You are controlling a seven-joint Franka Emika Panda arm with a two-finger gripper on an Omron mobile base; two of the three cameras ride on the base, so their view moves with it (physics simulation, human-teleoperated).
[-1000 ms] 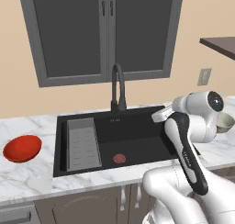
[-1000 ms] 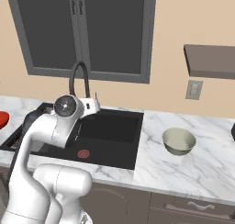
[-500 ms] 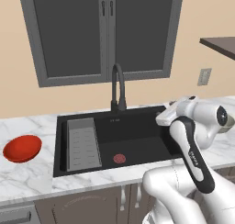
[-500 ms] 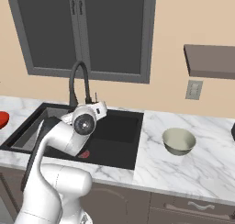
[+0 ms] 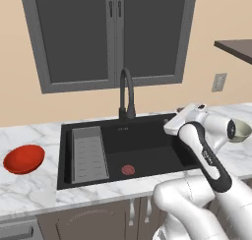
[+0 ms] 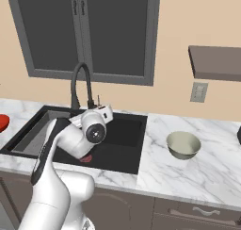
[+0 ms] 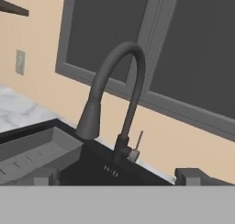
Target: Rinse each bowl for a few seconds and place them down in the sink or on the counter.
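The shallow red bowl (image 5: 23, 159) lies on the white marble counter (image 5: 29, 197) left of the black sink (image 5: 152, 145); its edge (image 6: 2, 122) shows at the picture's left side. Right of the sink the grey-beige bowl (image 6: 183, 145) stands upright on the counter (image 6: 207, 172), and it peeks out behind my arm (image 5: 242, 131). My gripper (image 7: 118, 176) hovers over the sink's right half and faces the arched black tap (image 7: 114, 90). It is open, fingertips (image 7: 46, 176) far apart with nothing between them.
A grey ribbed tray (image 5: 89, 153) fills the sink's left part and a red drain (image 5: 128, 169) sits in its floor. A thin lever (image 7: 137, 140) sticks up beside the tap's base. A dark brown shelf (image 6: 214, 61) hangs over the right counter.
My wrist has turned and the arm's upper joint has shifted a little to the right over the sink. Both bowls lie where they were.
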